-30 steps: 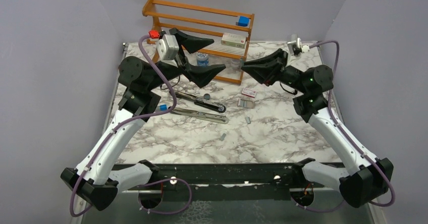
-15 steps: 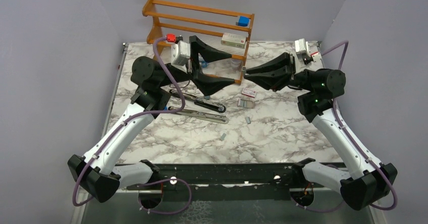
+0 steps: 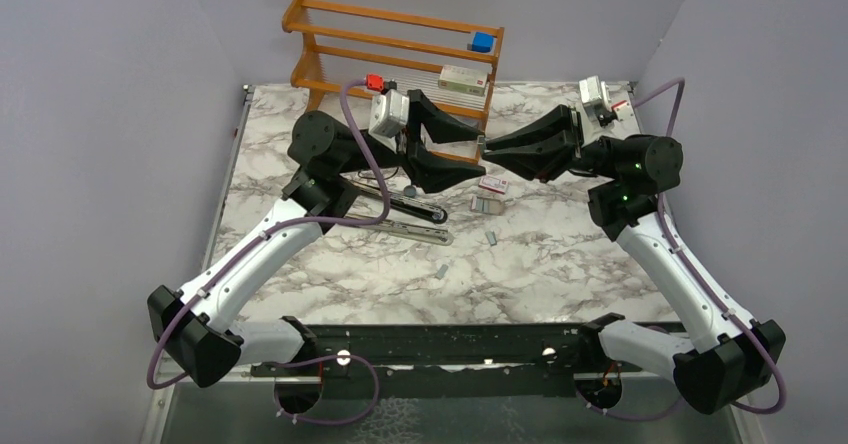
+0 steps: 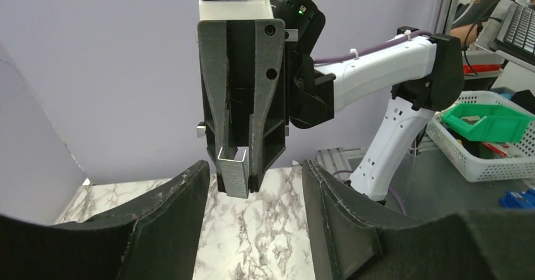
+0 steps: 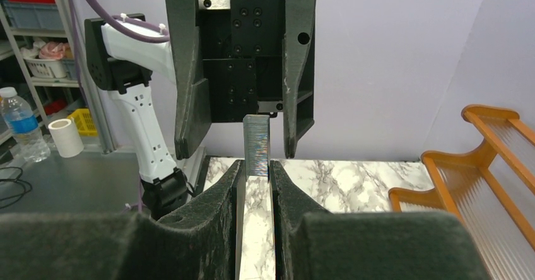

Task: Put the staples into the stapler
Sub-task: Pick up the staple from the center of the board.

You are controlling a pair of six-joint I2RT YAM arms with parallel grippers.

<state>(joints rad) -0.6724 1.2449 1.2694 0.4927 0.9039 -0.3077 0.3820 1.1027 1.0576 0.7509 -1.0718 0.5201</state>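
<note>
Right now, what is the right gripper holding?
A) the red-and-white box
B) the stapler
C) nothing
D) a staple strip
D: the right wrist view shows a staple strip standing pinched between the fingers of the right gripper, while the stapler lies on the table.

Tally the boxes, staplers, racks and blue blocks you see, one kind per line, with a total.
Boxes: 2, the box on the table and the box on the rack
Staplers: 2
Wooden rack: 1
Blue block: 1
Total: 6
</note>
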